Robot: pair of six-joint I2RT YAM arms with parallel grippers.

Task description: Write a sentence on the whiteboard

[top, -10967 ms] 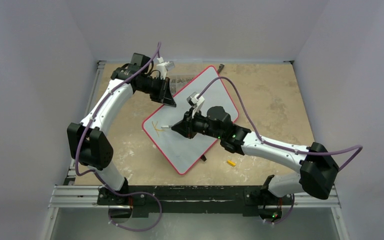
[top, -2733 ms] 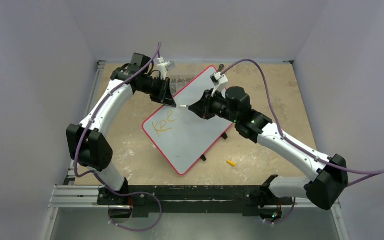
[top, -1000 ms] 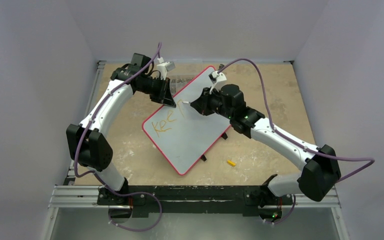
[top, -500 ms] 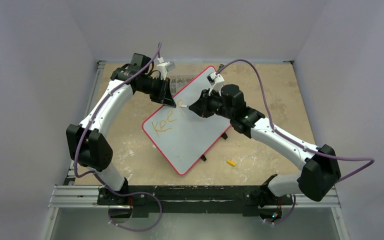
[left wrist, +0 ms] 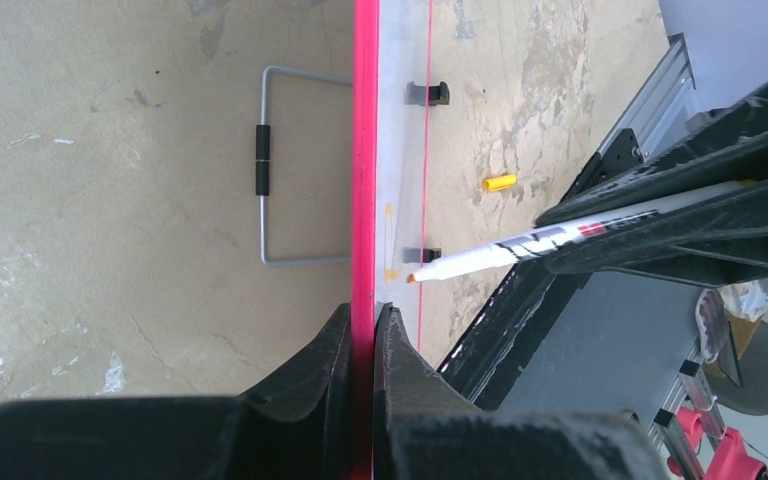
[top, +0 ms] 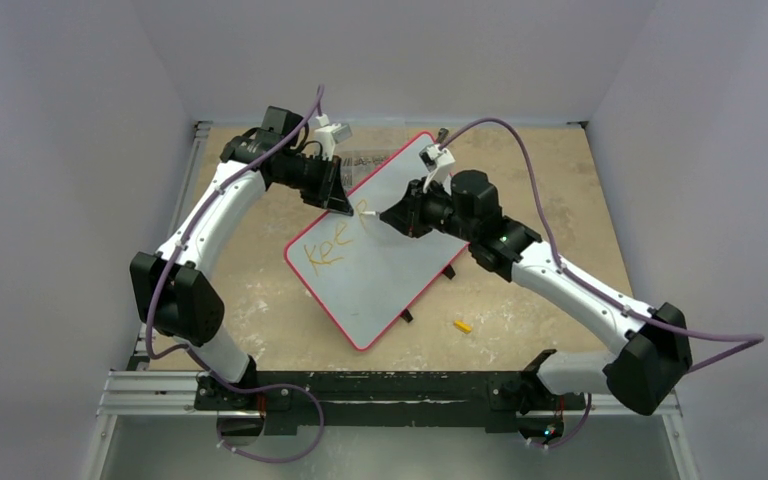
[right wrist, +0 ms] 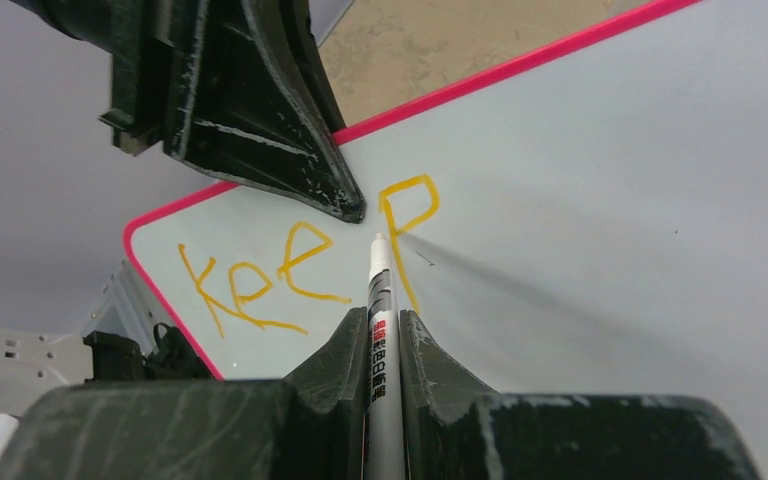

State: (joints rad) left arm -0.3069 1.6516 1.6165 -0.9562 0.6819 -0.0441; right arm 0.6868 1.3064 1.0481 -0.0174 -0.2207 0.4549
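Since a second ago the "P" is completed in the sentence (right wrist: pixel 300 265), right claw (right wrist: pixel 384 318) closed on the marker (right wrist: pixel 380 285), right elbow (top: pixel 648 360) swung outward, left claw (left wrist: pixel 364 312) clamped on the edge of the whiteboard (top: pixel 390 270)

The left arm (top: pixel 215 210) and right arm (top: pixel 570 290) stretch toward the bench's (top: pixel 560 200) far edge; left fingers (left wrist: pixel 320 365) pinch the whiteboard's (top: pixel 380 265) frame, right fingers (right wrist: pixel 335 375) clamp a marker (right wrist: pixel 381 300).

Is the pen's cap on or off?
Off. The slim white marker pen in the right tool shows a bare orange tip, and orange letters sit on the red-framed whiteboard.
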